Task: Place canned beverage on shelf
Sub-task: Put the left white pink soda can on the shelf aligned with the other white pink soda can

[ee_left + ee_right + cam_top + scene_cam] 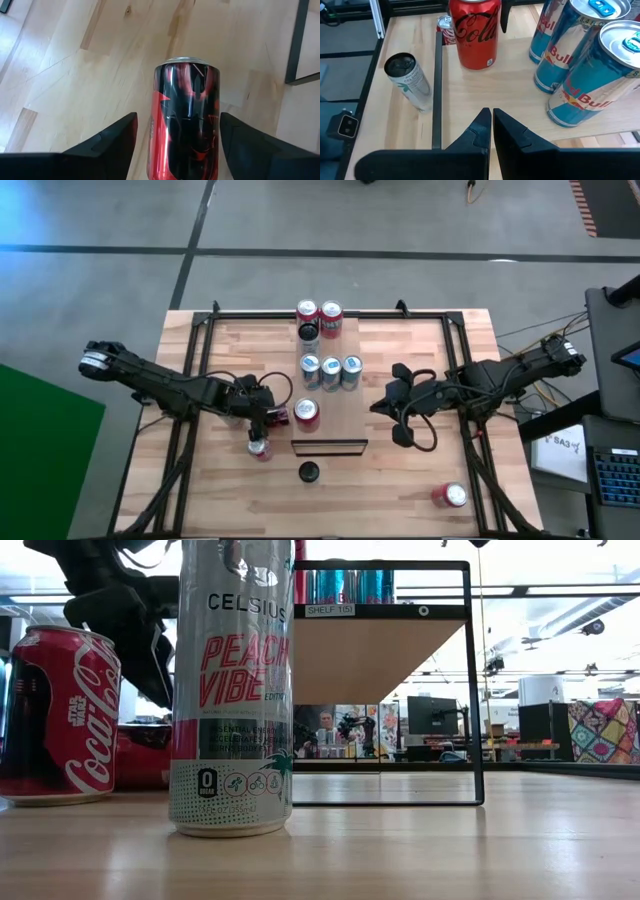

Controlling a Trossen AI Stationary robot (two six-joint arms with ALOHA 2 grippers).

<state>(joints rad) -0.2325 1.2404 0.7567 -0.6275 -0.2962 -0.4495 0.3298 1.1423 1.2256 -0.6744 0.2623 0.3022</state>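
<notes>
My left claw point(175, 145) sits low over the tabletop point(400, 470), left of the shelf point(335, 395), fingers apart on either side of a lying red can point(186, 117) without clamping it. My right claw point(491, 131) waits pressed together just to the right of the shelf.

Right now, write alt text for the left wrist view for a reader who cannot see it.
A red and black can lies on its side on the light wooden tabletop, between the left gripper's two open dark fingers. A dark frame bar crosses one corner.
</notes>
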